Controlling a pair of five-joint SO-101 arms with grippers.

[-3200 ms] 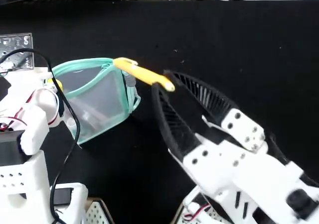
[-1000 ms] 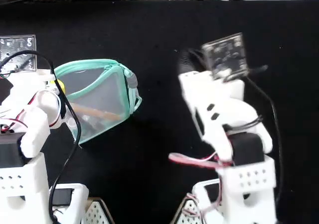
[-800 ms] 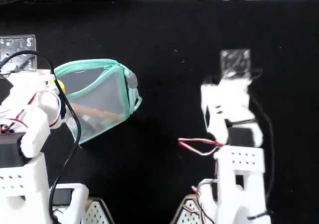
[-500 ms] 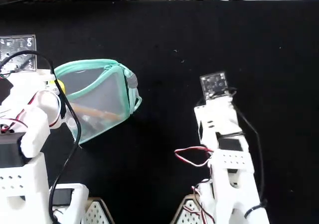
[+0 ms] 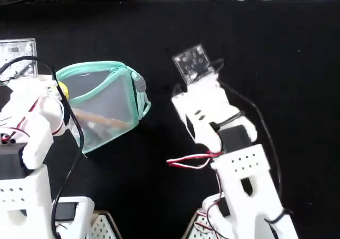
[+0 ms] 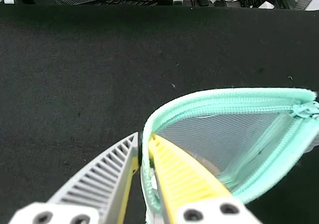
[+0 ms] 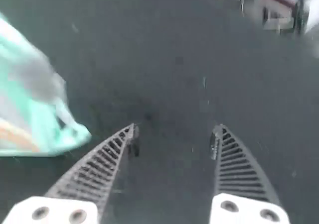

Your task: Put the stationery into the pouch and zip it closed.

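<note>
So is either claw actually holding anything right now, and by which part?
The left gripper pinches the pouch by its teal zipper rim, one finger inside the mouth, one outside. The right gripper is open, holding nothing.

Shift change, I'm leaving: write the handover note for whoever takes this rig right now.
Left gripper: shut on the pouch rim, holding its mouth open.
Right gripper: open, empty, over the table beside the pouch's zipper end.
Done: a long stationery item lies inside the pouch.
To do: draw the zipper pull along and zip it closed.
</note>
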